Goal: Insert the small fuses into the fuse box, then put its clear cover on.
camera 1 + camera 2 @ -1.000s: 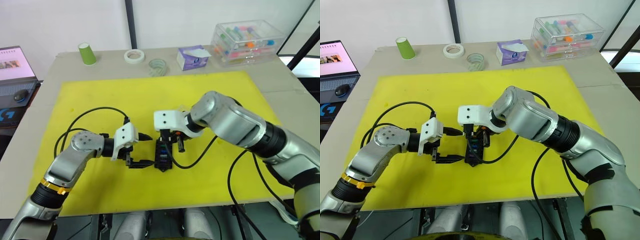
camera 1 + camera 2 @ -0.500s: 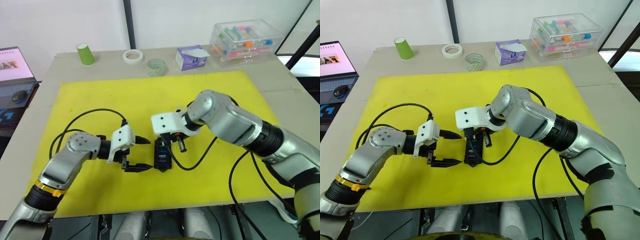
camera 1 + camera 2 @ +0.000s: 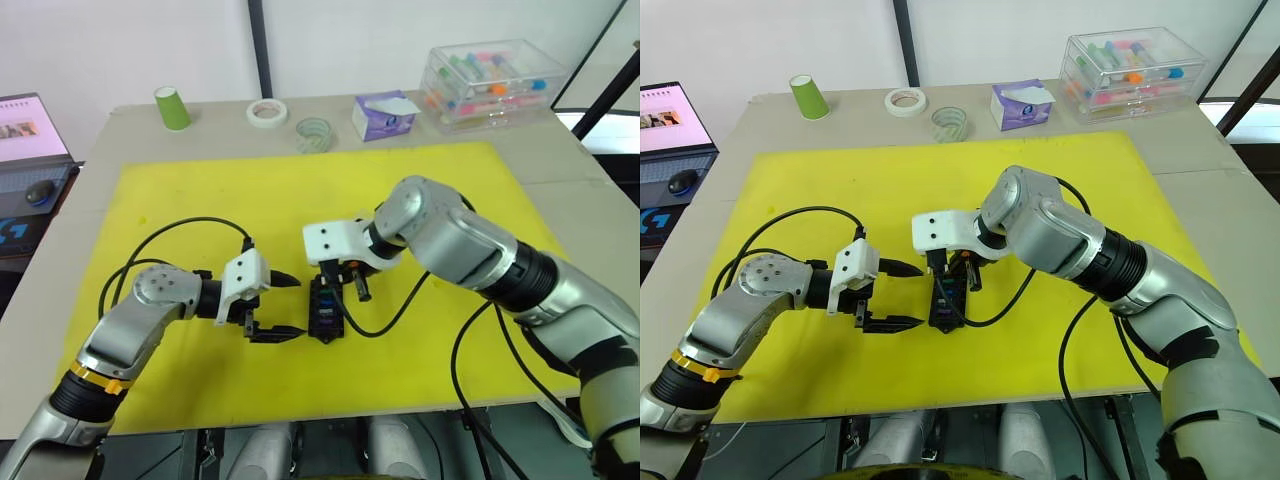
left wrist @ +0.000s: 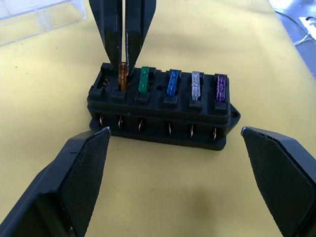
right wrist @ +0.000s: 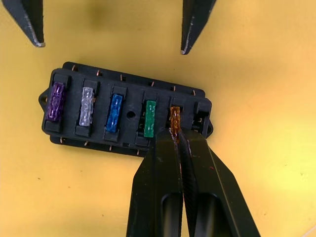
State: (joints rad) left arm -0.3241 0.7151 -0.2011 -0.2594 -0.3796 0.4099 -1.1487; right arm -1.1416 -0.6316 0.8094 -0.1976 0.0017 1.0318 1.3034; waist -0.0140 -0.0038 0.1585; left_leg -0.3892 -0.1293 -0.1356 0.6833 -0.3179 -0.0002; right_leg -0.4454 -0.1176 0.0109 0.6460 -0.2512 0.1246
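Small black plastic fuse box [image 4: 160,111] lies on yellow mat [image 3: 300,190], near its front middle. Slots hold purple [image 4: 220,89], grey-clear [image 4: 196,85], blue [image 4: 173,83], green [image 4: 143,80] fuses. Right gripper [image 5: 176,136]: jaws together, clamped on amber fuse [image 5: 175,116] in 5th slot. Left gripper [image 4: 177,163]: jaws wide apart, just short of box, not touching. Clear cover [image 4: 37,15] lies behind the box.

Silver arms, white wrist blocks, black cables, black fingers [image 4: 79,182].
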